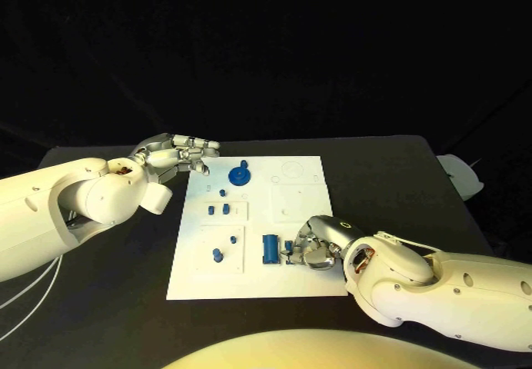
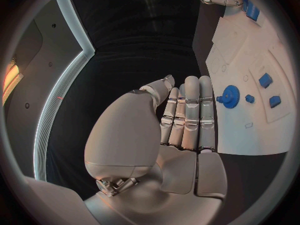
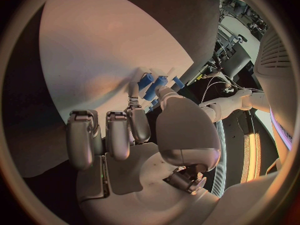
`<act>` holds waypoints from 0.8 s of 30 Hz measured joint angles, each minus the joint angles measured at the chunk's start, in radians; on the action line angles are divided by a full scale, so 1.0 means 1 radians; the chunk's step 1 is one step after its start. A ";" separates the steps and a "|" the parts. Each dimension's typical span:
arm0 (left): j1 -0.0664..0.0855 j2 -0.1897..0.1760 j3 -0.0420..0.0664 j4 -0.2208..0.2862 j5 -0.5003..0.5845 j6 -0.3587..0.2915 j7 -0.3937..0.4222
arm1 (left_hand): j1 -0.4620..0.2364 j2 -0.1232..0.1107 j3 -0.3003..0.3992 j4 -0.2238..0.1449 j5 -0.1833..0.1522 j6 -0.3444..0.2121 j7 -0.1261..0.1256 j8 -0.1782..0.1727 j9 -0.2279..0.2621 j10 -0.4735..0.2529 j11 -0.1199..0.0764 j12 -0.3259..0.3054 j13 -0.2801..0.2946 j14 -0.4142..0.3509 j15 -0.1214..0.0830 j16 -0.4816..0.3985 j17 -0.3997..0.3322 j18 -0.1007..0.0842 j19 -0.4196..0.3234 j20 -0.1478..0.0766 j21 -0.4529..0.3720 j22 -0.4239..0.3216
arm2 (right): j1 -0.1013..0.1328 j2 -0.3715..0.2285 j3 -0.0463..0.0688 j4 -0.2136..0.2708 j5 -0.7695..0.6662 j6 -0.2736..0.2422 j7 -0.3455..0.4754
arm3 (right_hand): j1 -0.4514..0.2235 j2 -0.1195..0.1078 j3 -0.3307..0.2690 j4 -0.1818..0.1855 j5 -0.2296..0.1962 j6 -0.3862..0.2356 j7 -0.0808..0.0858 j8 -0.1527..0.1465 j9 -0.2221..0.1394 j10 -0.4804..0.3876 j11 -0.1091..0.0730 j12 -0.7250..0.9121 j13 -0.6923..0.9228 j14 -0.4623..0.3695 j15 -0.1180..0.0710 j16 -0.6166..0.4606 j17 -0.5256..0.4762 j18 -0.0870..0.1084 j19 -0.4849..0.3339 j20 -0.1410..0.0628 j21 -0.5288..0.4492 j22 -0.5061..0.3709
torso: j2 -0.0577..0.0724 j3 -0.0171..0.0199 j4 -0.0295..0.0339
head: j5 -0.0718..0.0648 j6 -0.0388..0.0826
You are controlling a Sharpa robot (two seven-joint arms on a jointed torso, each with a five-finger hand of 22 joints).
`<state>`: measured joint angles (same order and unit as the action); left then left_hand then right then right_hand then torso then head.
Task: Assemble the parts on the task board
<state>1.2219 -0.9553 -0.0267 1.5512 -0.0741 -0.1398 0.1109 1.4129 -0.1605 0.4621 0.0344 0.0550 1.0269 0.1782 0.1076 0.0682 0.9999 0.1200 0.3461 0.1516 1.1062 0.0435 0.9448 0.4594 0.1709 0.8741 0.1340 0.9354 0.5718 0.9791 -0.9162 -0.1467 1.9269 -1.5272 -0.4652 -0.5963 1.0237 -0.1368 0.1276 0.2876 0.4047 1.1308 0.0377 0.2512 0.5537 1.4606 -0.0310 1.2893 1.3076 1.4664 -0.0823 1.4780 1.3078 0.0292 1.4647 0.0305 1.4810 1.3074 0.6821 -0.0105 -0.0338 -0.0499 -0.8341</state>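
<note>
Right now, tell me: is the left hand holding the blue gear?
No. The left hand hovers off the task board's far left corner, fingers empty; the blue gear lies on the board.

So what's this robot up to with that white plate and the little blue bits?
It is fitting small blue parts into a white task board on a black table. The right hand is down on the board's near edge, its fingers at a small blue part beside a blue cylinder. The left hand hovers at the far corner, holding nothing, near a blue gear.
</note>
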 measured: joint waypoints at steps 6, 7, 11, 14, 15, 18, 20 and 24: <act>0.000 -0.001 0.000 0.000 0.000 0.000 -0.001 | 0.000 0.000 0.000 0.000 0.000 0.000 0.000 0.000 0.000 0.000 0.000 0.000 0.000 0.000 0.000 0.000 0.000 0.000 0.000 0.000 0.000 0.000 | -0.001 -0.017 0.000 0.006 -0.007 -0.005 0.001 | 0.018 0.018 -0.017 -0.007 0.022 0.000 0.000 0.000 0.003 0.000 0.000 0.004 0.000 0.000 0.000 0.000 0.000 0.000 0.000 0.000 0.000 0.000 | 0.000 0.0001 0.0000 | 0.000 0.000; 0.000 -0.001 0.000 0.000 0.000 0.000 -0.001 | 0.000 0.000 0.000 0.000 0.000 0.000 0.000 0.000 0.000 0.000 0.000 0.000 0.000 0.000 0.000 0.000 0.000 0.000 0.000 0.000 0.000 0.000 | -0.001 -0.020 0.000 0.008 -0.007 -0.006 0.002 | 0.023 0.023 -0.020 -0.010 0.025 0.000 0.000 0.000 0.003 0.000 0.000 0.004 0.000 0.000 0.000 0.000 0.000 0.000 0.000 0.000 0.000 0.000 | 0.000 0.0001 0.0000 | 0.002 0.000; 0.000 -0.001 0.000 0.000 0.000 0.001 -0.001 | 0.000 0.000 0.000 0.000 0.000 0.000 0.000 0.000 0.000 0.000 0.000 0.000 0.000 0.000 0.000 0.000 0.000 0.000 0.000 0.000 0.000 0.000 | -0.002 -0.031 0.000 0.021 -0.010 -0.007 0.004 | 0.045 0.018 -0.035 -0.017 0.025 0.000 0.000 0.000 0.004 0.000 0.000 0.008 0.000 0.000 0.000 0.004 0.000 0.000 0.000 0.000 0.000 0.000 | 0.000 0.0003 0.0000 | 0.004 0.001; 0.000 -0.001 0.000 0.000 0.000 0.001 -0.001 | 0.000 0.000 0.000 0.000 0.000 0.000 0.000 0.000 0.000 0.000 0.000 0.000 0.000 0.000 0.000 0.000 0.000 0.000 0.000 0.000 0.000 0.000 | -0.005 -0.038 0.000 0.032 -0.012 -0.005 0.006 | 0.083 0.019 -0.047 -0.028 0.025 0.000 0.000 0.004 0.006 0.000 0.000 0.008 0.000 0.000 0.000 0.004 0.000 0.000 0.000 0.000 0.004 0.000 | 0.000 0.0003 0.0000 | 0.005 0.001; 0.000 -0.001 0.000 0.000 0.000 0.001 -0.001 | 0.000 0.000 0.000 0.000 0.000 0.000 0.000 0.000 0.000 0.000 0.000 0.000 0.000 0.000 0.000 0.000 0.000 0.000 0.000 0.000 0.000 0.000 | -0.006 -0.040 0.000 0.034 -0.013 -0.004 0.007 | 0.086 0.018 -0.049 -0.031 0.025 0.000 0.000 0.004 0.006 0.000 0.000 0.008 0.000 0.000 0.000 0.004 0.000 0.000 0.000 0.000 0.004 0.000 | 0.000 0.0003 0.0000 | 0.005 0.001; 0.000 -0.001 0.000 0.000 0.000 0.001 -0.001 | 0.000 0.000 0.000 0.000 0.000 0.000 0.000 0.000 0.000 0.000 0.000 0.000 0.000 0.000 0.000 0.000 0.000 0.000 0.000 0.000 0.000 0.000 | -0.006 -0.045 0.000 0.038 -0.016 -0.001 0.008 | 0.093 0.019 -0.053 -0.035 0.025 0.000 0.000 0.004 0.007 0.000 0.000 0.008 0.000 0.000 0.000 0.004 0.000 0.000 0.000 0.000 0.004 0.001 | 0.000 -0.0004 -0.0002 | 0.005 0.000; 0.000 -0.001 0.000 0.000 0.000 0.002 -0.001 | 0.000 0.000 0.000 0.000 0.000 0.000 0.000 0.000 0.000 0.000 0.000 0.000 0.000 0.000 0.000 0.000 0.000 0.000 0.000 0.000 0.000 0.000 | -0.007 -0.048 0.000 0.038 -0.017 0.001 0.010 | 0.098 0.023 -0.054 -0.036 0.025 0.000 0.000 0.004 0.007 0.000 0.000 0.008 0.000 0.000 0.000 0.004 0.000 0.000 0.000 0.000 0.004 0.001 | 0.000 -0.0004 -0.0002 | 0.004 0.000; 0.000 -0.001 0.000 0.000 0.000 0.002 -0.002 | 0.000 0.000 0.000 0.000 0.000 0.000 0.000 0.000 0.000 0.000 0.000 0.000 0.000 0.000 0.000 0.000 0.000 0.000 0.000 0.000 0.000 0.000 | -0.007 -0.051 0.000 0.038 -0.020 0.008 0.012 | 0.102 0.019 -0.055 -0.036 0.025 0.000 0.000 0.004 0.007 0.000 0.000 0.008 0.000 0.000 0.000 0.004 0.000 0.000 0.000 0.000 0.004 0.001 | 0.000 -0.0004 0.0001 | 0.004 0.000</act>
<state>1.2218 -0.9567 -0.0267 1.5509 -0.0742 -0.1380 0.1093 1.4129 -0.1605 0.4622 0.0343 0.0550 1.0269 0.1782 0.1076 0.0682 0.9999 0.1200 0.3461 0.1513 1.1063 0.0435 0.9447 0.4595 0.1709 0.8741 0.1340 0.9354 0.5720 0.9717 -0.9667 -0.1467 1.9652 -1.5469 -0.4573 -0.5844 1.1260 -0.1177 0.0730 0.2513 0.4297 1.1308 0.0376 0.2552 0.5611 1.4606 -0.0310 1.2972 1.3075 1.4665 -0.0823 1.4819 1.3076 0.0293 1.4647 0.0305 1.4851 1.3081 0.6821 -0.0109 -0.0337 -0.0458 -0.8345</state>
